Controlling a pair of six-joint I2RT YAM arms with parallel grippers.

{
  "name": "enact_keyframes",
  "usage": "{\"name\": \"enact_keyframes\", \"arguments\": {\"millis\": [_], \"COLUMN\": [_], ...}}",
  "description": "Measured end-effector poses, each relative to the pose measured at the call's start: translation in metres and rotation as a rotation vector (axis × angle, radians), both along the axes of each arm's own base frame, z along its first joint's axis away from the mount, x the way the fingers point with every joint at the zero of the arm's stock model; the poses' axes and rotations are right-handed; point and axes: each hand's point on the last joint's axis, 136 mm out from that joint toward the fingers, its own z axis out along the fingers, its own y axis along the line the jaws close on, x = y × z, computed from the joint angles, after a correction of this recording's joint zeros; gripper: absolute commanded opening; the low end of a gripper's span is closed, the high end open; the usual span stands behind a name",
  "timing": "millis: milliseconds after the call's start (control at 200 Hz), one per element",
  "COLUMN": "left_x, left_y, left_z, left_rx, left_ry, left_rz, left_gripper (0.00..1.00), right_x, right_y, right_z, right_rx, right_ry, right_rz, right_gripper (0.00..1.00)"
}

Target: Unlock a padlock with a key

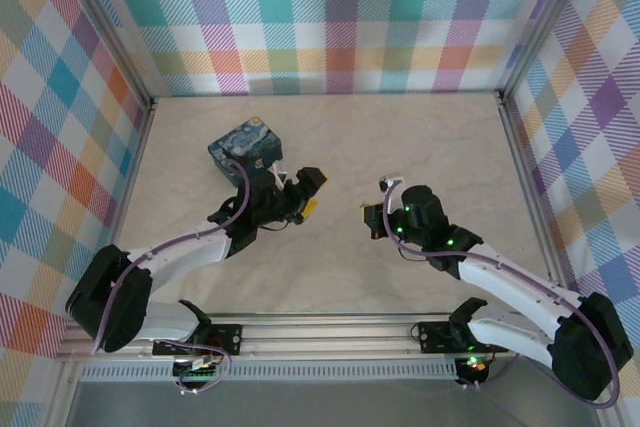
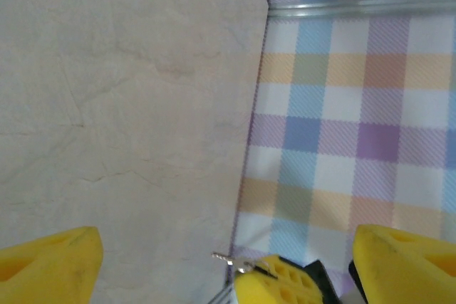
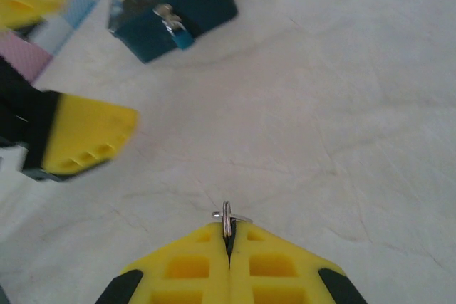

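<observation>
The pale table (image 1: 420, 147) has the starry tin (image 3: 203, 5) at about ten o'clock from its middle. The left gripper (image 2: 226, 236) hangs nearby, jaws wide apart. The right gripper (image 3: 229, 236) is pinched tight on the key (image 3: 229, 217). The padlock (image 3: 179, 33) hangs on the tin's front, at ten o'clock from the key. To my eye so little key pokes out that it could twist or slip at the keyhole, and the unheld tin might slide away.

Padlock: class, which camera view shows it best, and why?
Right wrist view: the padlock hangs from the tin, blue body and silvery shackle distinct. The top external view sees the tin from above, with the padlock too small to make out.
</observation>
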Motion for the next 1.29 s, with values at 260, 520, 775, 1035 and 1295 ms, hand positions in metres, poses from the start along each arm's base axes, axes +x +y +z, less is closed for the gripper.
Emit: {"name": "enact_keyframes", "arguments": {"millis": [260, 520, 775, 1035, 1295], "left_x": [-0.004, -0.012, -0.010, -0.006, -0.003], "left_y": [-0.017, -0.039, -0.047, -0.048, -0.047], "left_z": [-0.015, 0.000, -0.002, -0.004, -0.003], "left_rx": [-0.231, -0.356, -0.398, -0.414, -0.424], "left_ry": [0.226, 0.267, 0.279, 0.279, 0.270], "left_rz": [0.075, 0.065, 0.079, 0.096, 0.108], "left_gripper": [0.82, 0.77, 0.60, 0.53, 0.45], "right_x": [-0.001, 0.001, -0.002, -0.003, -0.010], "right_y": [0.032, 0.060, 0.067, 0.065, 0.059], "right_z": [0.033, 0.036, 0.032, 0.033, 0.032], "right_rx": [0.107, 0.130, 0.129, 0.129, 0.123], "right_ry": [-0.106, -0.113, -0.104, -0.105, -0.102], "right_rz": [0.104, 0.168, 0.191, 0.191, 0.192], "right_gripper": [0.00, 0.00, 0.00, 0.00, 0.00]}}
